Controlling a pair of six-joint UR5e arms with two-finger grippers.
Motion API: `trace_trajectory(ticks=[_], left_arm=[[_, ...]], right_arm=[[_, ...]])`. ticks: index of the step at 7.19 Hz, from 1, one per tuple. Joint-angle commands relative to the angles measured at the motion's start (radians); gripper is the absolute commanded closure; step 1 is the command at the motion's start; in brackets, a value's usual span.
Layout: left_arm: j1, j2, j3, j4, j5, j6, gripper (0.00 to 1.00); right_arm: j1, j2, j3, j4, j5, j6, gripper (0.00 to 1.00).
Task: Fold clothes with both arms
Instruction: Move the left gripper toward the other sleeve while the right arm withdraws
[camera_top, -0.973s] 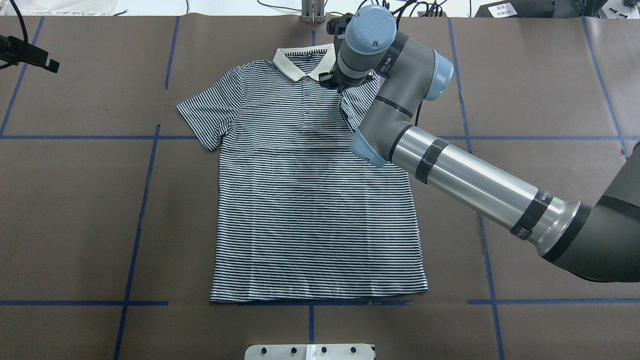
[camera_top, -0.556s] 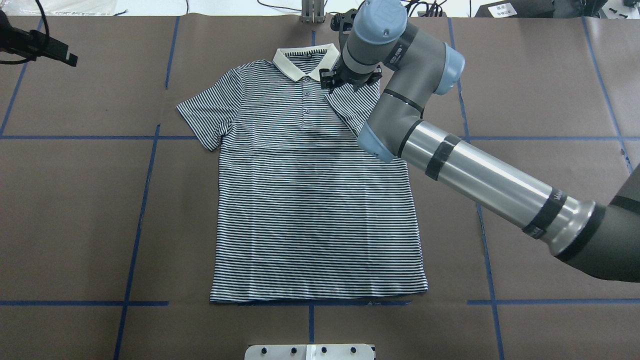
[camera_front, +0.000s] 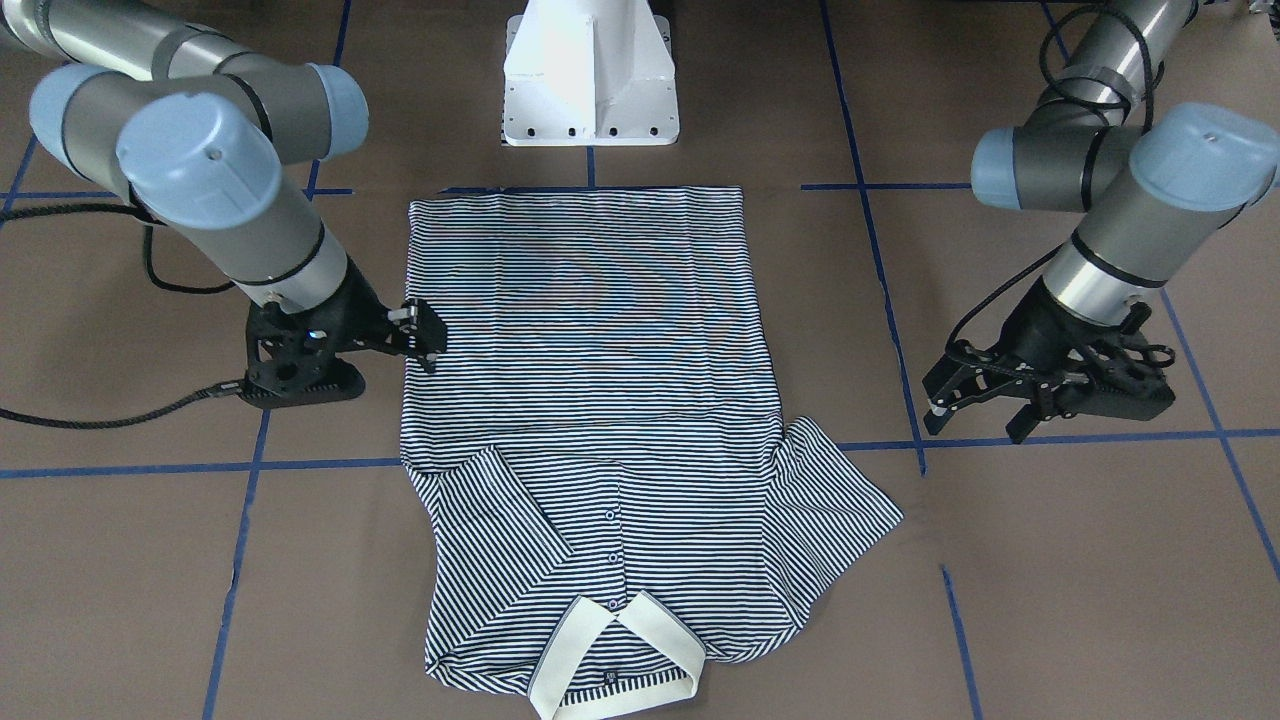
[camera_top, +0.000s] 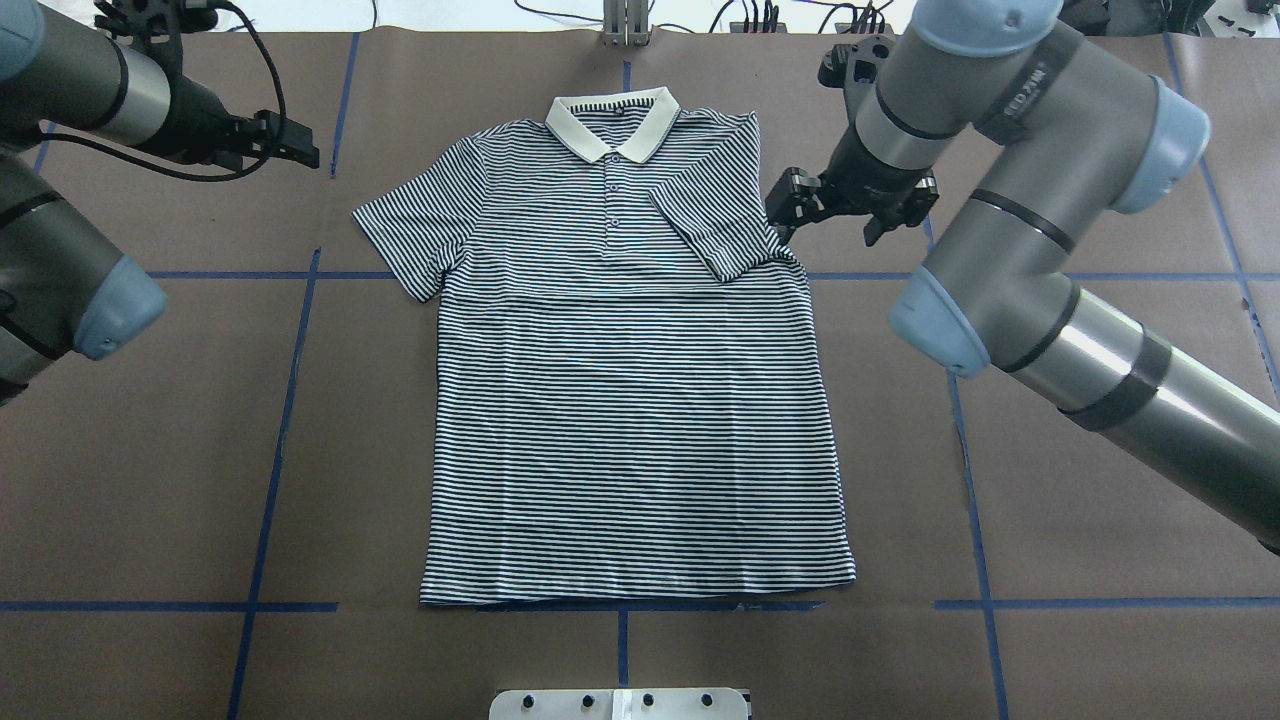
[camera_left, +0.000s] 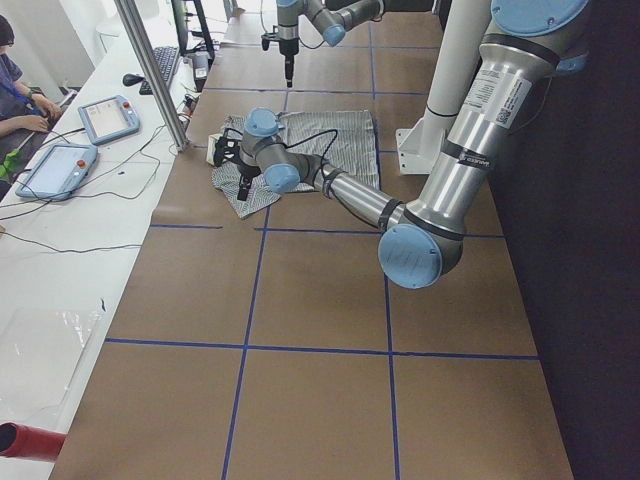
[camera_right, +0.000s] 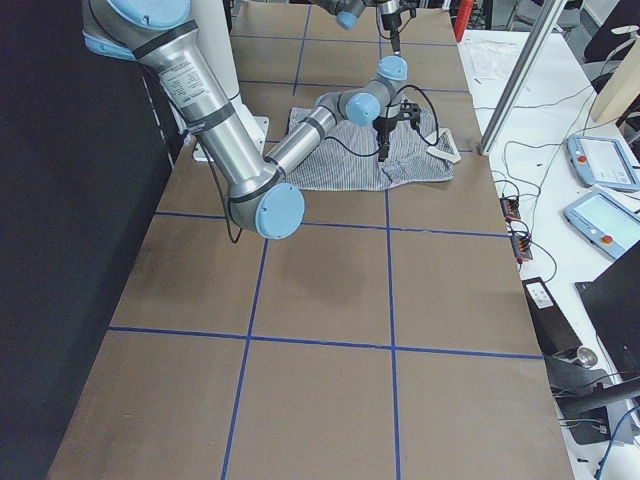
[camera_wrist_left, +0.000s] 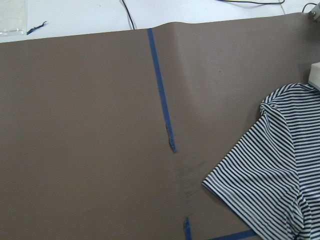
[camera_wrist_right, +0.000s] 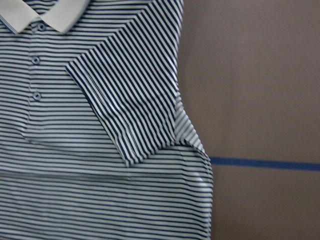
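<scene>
Brown paper crossed with blue tape covers the table (camera_top: 150, 450). Working across it from my screen's left, I see the left gripper (camera_top: 295, 148) hanging over bare paper, well apart from the polo shirt (camera_top: 630, 420), its fingers spread wide with nothing between them. Nearest to it the left sleeve (camera_top: 415, 235) lies flat and not yet folded. My worry is that a low pinch there would catch the paper along with the cloth, or take only the top layer, and the pull would drag the whole shirt askew. The shirt itself lies face up in the middle, collar (camera_top: 612, 125) away from the robot. Further over, the right sleeve (camera_top: 715, 225) is already folded onto the chest and rests loose, so any tug on the body could flip it open. At the far side the right gripper (camera_top: 830, 220) hovers just beside that shoulder edge, fingers apart and empty as far as I can judge. If it drops carelessly, it could snag the fold.
</scene>
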Motion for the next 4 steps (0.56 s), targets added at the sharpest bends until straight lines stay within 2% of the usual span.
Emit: trace_trajectory(ticks=[1,4], left_arm=[[0.077,-0.085,0.174,-0.084,0.158,-0.112,0.0],[0.147,-0.165,0.347,-0.097,0.304,-0.131,0.02]], right_arm=[[0.002,-0.166,0.191,-0.03,0.021,-0.018,0.0],[-0.025,-0.208,0.216,0.022,0.038,0.004,0.0]])
